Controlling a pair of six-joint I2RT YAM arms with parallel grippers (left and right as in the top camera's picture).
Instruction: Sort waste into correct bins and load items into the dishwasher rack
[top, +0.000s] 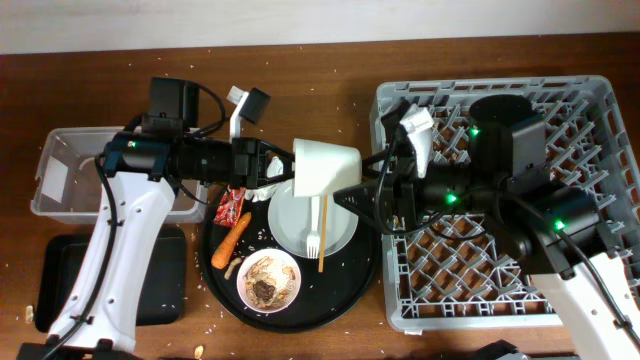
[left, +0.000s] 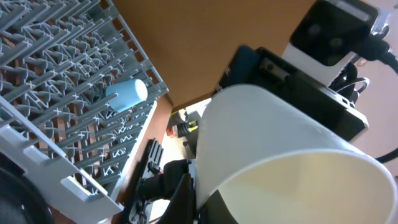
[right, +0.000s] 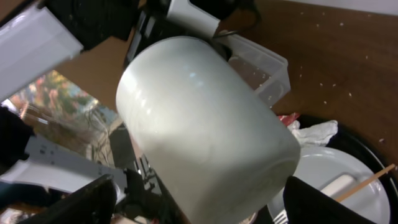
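Overhead: white cup (top: 325, 165) between left tool (top: 286, 170), right tool (top: 352, 196).

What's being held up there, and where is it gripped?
A white cup: the left gripper pinches it at its rim, while the right gripper sits open around its base.

round black serving tray (top: 342, 286) | brown wooden table (top: 320, 80) | scattered white crumbs (right: 341, 25)

Brown wood-grain counter (top: 300, 70) fills nearly the whole overhead view, finish matte and flecked white in places. Pale strip (top: 300, 20) runs beyond its far edge; wall or floor, cannot tell. Lighting even and diffuse, shadows soft. No windows in view. Wrist views: backgrounds cluttered, unresolved.
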